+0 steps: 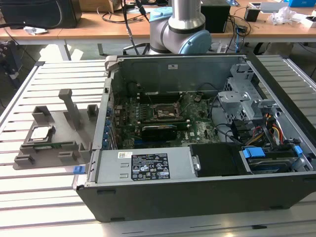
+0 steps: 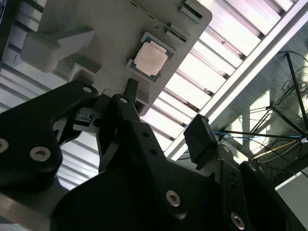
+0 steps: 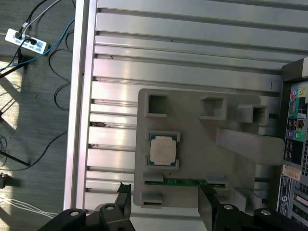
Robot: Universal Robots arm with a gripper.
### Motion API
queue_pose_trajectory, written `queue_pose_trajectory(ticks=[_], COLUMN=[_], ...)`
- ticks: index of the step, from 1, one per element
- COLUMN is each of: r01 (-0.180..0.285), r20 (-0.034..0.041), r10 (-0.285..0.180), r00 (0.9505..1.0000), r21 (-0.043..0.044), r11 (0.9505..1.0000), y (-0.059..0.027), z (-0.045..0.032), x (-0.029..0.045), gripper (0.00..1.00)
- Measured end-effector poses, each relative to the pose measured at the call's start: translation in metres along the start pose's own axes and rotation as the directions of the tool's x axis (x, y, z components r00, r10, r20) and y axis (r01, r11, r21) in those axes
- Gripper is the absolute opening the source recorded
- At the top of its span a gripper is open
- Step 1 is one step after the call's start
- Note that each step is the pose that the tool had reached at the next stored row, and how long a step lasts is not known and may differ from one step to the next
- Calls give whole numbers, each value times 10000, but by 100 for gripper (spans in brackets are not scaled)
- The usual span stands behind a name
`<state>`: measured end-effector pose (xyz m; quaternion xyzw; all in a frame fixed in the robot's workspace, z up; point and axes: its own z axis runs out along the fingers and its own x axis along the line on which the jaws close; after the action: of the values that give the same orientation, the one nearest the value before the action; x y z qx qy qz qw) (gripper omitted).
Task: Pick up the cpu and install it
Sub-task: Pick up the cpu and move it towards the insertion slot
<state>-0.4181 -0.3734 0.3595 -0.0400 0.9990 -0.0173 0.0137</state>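
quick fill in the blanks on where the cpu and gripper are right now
The small silvery square cpu lies in the ____ plastic fixture.
That fixture sits at the exterior view's ____ of the open dark computer case.
The black gripper has its jaws ____, holding nothing.
Missing: grey; left; open

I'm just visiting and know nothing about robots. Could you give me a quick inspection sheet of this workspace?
Surface: slatted metal table, carrying a grey holder and an open computer case.
Job's things: cpu lies flat in the grey holder's pocket.
Clutter: green circuit strip slotted beside the cpu.
Grippers: end effector open, empty, above the cpu, apart from it.
Cables: coloured wires inside the case; leads on the floor.
Surroundings: wooden benches behind.
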Motion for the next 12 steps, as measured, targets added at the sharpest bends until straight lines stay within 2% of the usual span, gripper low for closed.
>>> queue_pose_trajectory(ticks=[12], r01=[0], r20=[0], r10=[0], r00=[10000], r21=[0], r11=[10000], y=[1], z=[39], x=[1], gripper=[66])
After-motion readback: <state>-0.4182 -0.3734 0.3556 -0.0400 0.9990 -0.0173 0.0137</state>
